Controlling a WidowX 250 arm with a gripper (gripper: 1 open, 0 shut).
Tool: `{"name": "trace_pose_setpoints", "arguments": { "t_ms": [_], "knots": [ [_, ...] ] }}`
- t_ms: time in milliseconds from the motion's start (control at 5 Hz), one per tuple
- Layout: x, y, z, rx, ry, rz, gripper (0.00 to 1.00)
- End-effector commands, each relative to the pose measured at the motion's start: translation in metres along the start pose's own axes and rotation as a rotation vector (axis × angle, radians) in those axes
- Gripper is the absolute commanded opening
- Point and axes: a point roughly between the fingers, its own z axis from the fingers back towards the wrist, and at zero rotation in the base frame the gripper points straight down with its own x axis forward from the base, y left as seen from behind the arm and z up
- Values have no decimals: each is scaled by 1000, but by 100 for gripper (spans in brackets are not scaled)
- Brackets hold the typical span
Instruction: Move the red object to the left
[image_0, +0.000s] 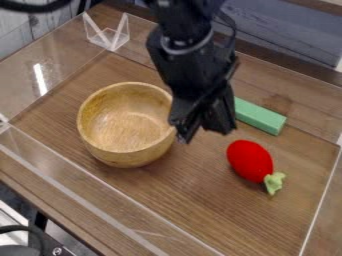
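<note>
While apparently shut, the pincer (190, 130) beside the red strawberry (250, 161), its leafy tip farther away.

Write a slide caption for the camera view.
Black robot gripper poised between a round tan wooden bowl and a red toy strawberry on a wooden table.

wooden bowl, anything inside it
The wooden bowl shows bare wood inside, nothing lying in it that can be seen; the arm covers its upper right edge, so that bit is hidden.

Single view — high, facing down tabletop
</note>
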Motion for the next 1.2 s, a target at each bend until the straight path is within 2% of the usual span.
{"name": "trace_pose_setpoints", "arguments": {
  "t_ms": [0,200,600,1000],
  "knots": [
    [-3,-3,12,-39,11,4,0],
    [-3,0,15,-38,15,15,0],
    [-16,-1,9,-22,28,-8,0],
    [-30,-23,14,-52,-6,117,0]
  ]
}}
